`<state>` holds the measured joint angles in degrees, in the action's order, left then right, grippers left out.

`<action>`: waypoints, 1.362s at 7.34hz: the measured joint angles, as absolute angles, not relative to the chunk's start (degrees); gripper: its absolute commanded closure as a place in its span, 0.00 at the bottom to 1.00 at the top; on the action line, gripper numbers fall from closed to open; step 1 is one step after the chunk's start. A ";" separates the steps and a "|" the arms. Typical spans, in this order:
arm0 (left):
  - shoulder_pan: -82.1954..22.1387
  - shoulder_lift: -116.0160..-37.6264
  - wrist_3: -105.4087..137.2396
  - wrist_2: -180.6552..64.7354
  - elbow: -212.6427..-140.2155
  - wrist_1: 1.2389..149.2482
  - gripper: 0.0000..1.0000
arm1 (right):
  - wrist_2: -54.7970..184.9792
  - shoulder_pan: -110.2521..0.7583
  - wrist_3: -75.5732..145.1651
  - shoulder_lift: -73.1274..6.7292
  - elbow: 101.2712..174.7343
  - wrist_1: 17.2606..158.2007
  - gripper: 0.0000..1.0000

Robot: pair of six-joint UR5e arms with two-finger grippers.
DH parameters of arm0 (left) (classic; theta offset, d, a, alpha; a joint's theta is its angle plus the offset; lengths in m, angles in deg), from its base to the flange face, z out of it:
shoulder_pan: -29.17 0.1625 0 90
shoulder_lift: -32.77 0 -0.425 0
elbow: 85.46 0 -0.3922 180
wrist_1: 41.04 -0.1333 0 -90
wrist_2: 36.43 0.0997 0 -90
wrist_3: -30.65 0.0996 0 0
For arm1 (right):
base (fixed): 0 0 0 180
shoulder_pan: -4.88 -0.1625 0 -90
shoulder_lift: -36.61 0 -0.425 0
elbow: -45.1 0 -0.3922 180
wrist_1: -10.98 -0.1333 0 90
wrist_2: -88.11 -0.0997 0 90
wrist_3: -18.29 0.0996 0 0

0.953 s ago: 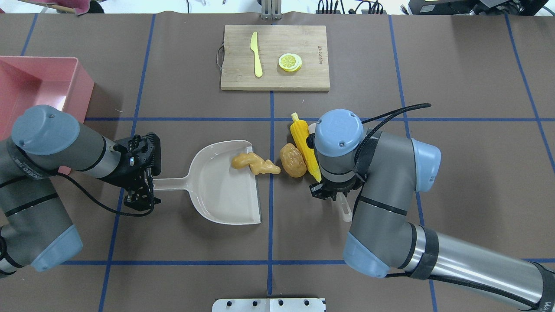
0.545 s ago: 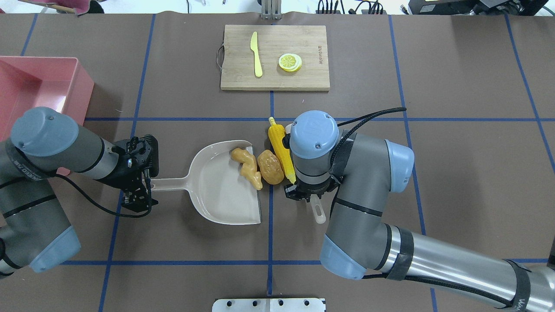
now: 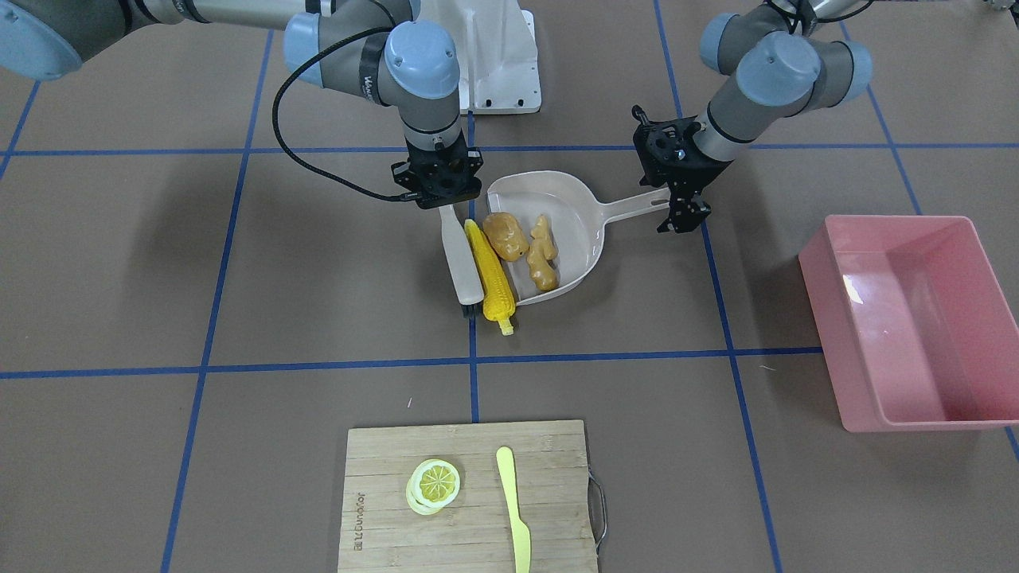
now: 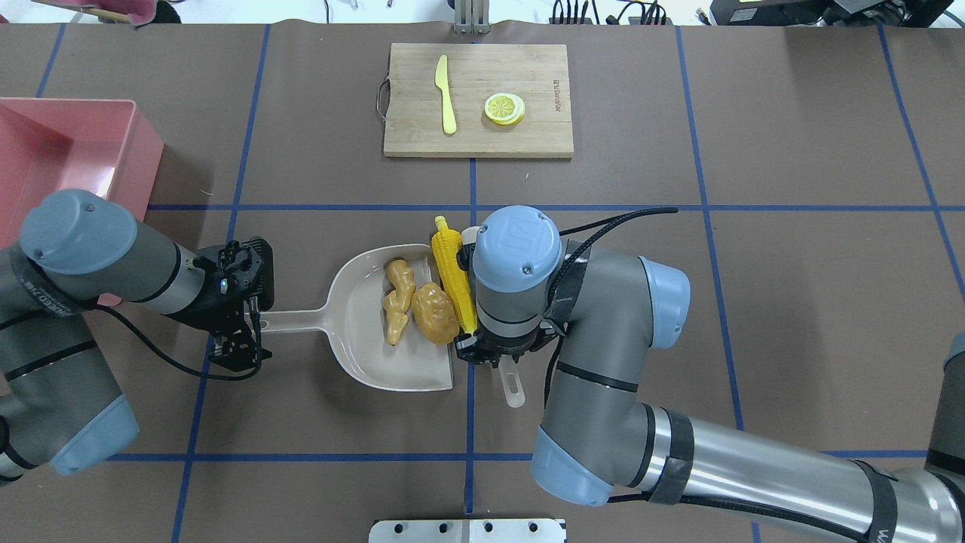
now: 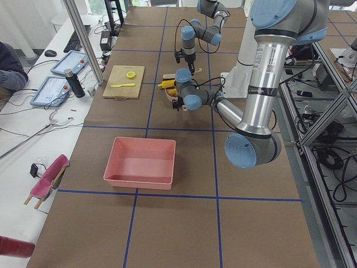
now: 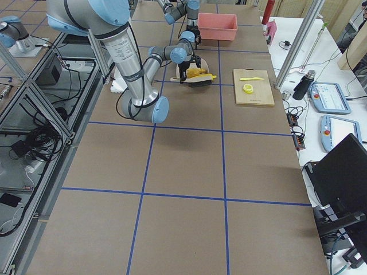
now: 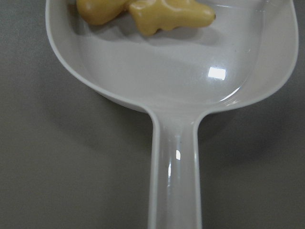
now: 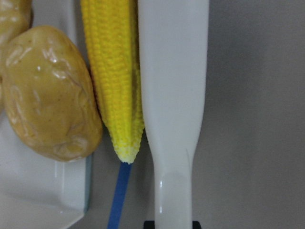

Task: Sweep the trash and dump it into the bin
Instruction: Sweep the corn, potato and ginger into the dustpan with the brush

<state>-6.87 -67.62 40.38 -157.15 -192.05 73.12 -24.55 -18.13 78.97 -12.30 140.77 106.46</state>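
Note:
A beige dustpan (image 4: 362, 354) lies mid-table. My left gripper (image 4: 252, 326) is open at the end of its handle (image 3: 637, 204). The tan ginger root (image 4: 397, 302) and the brown potato (image 4: 435, 314) lie inside the pan; the ginger also shows in the left wrist view (image 7: 171, 14). The yellow corn cob (image 4: 454, 271) lies along the pan's open lip, pressed by a white brush (image 3: 462, 259). My right gripper (image 3: 438, 200) is shut on the brush handle (image 8: 174, 71). The pink bin (image 4: 143, 147) stands at the far left, apart from the pan.
A wooden cutting board (image 4: 528, 83) with a pale yellow knife (image 4: 446, 94) and a lemon slice (image 4: 504, 108) lies at the far side. My right arm (image 4: 603, 339) reaches over the table middle.
My right arm has swept the brush left. The ginger and potato have slid into the dustpan and the corn has come up to its lip. The left gripper has held still.

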 measured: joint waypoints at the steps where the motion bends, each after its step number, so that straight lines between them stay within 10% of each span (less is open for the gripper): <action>1: -6.87 -67.52 40.40 -157.17 -192.08 73.20 0.14 | -24.59 -16.96 81.15 -12.34 140.81 103.91 1.00; 4: -6.87 -67.09 40.39 -157.21 -192.13 73.30 0.25 | -24.57 -14.91 86.49 -13.00 140.86 94.95 1.00; 10: -6.87 -66.55 39.91 -157.67 -192.41 73.29 0.96 | -24.60 -14.77 97.78 -13.40 140.50 78.77 1.00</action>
